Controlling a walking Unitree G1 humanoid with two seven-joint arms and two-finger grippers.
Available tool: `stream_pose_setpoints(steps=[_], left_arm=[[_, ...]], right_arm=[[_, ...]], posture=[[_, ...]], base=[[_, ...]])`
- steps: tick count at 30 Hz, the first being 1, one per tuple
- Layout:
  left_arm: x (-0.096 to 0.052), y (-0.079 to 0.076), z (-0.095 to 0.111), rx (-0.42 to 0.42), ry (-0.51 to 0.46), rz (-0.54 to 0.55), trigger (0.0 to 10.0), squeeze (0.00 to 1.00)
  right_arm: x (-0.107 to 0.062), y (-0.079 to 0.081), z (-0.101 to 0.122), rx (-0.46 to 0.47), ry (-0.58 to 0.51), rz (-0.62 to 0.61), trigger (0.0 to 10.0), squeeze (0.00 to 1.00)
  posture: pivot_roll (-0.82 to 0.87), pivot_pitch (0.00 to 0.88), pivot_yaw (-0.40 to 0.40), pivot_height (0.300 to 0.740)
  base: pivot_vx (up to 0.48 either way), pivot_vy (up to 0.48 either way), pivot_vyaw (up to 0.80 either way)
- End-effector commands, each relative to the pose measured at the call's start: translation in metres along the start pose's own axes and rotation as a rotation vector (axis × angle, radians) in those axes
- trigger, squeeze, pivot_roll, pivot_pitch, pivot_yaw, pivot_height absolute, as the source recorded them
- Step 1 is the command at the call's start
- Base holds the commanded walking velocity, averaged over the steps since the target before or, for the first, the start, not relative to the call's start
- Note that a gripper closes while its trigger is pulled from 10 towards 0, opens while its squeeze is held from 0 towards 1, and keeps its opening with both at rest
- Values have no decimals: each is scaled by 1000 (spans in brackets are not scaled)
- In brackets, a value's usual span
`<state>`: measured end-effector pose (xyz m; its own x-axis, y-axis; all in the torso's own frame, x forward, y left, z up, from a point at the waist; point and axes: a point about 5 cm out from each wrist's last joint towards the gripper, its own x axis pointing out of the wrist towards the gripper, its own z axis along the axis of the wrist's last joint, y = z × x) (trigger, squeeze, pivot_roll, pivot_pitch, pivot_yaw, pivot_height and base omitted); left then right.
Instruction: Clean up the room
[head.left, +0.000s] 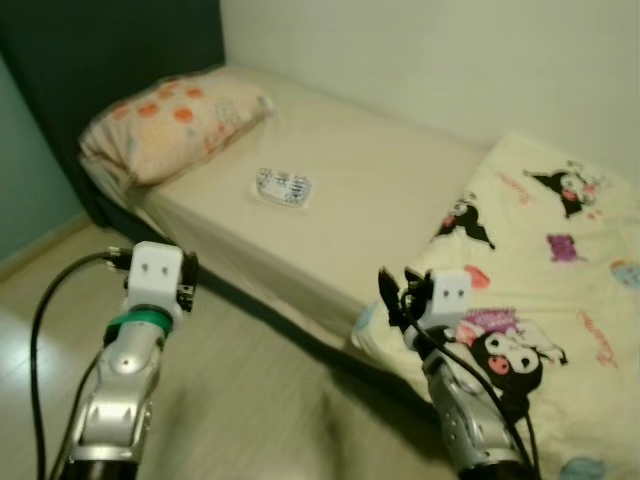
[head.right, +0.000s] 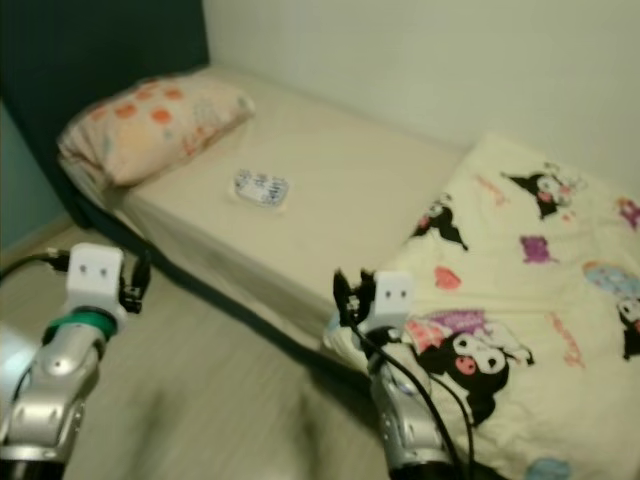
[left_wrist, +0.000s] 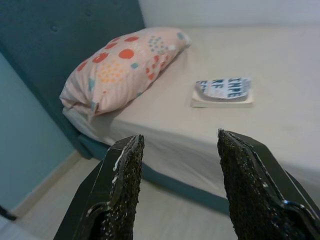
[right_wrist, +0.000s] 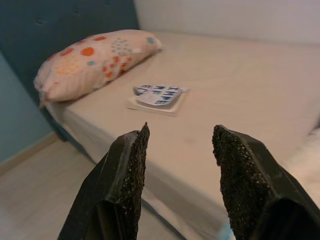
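Both grippers, left (left_wrist: 177, 187) and right (right_wrist: 180, 182), are spread, grasping nothing. A flat printed packet (head.left: 284, 187), text illegible, lies on the bed (head.left: 390, 190) at 5 o'clock of the dotted pillow (head.left: 170, 122). The cartoon-print blanket (head.left: 560, 260) is cut off at the frame's 3 o'clock edge.

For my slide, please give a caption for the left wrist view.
Open left gripper faces a bed with a dotted pillow and a small printed packet.
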<state>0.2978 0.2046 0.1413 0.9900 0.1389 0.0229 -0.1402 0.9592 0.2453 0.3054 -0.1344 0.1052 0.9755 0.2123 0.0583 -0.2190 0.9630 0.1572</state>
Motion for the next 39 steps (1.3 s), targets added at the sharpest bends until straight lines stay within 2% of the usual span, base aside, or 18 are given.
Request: stream_pose_setpoints(steps=[1,17,27,39], left_arm=[[0,-8,-3,-1,11,-20,10000,0],[-1,-9,-4,1,16,-19,10000,0],[-2,-9,-6,9,23,-20,10000,0],[-3,-14,-10,-48,74,-38,10000,0]], right_arm=[[-6,-9,-5,-1,22,-32,10000,0],[-7,-11,-7,-2,33,-33,10000,0],[-8,-11,-8,3,37,-35,10000,0],[-7,-16,-9,38,45,-62,10000,0]], posture=[[97,0,0,740],[101,0,-2,740],[101,0,-2,740],[104,0,-3,740]], base=[[469,0,0],[468,0,0],[287,0,0],[0,0,-800]])
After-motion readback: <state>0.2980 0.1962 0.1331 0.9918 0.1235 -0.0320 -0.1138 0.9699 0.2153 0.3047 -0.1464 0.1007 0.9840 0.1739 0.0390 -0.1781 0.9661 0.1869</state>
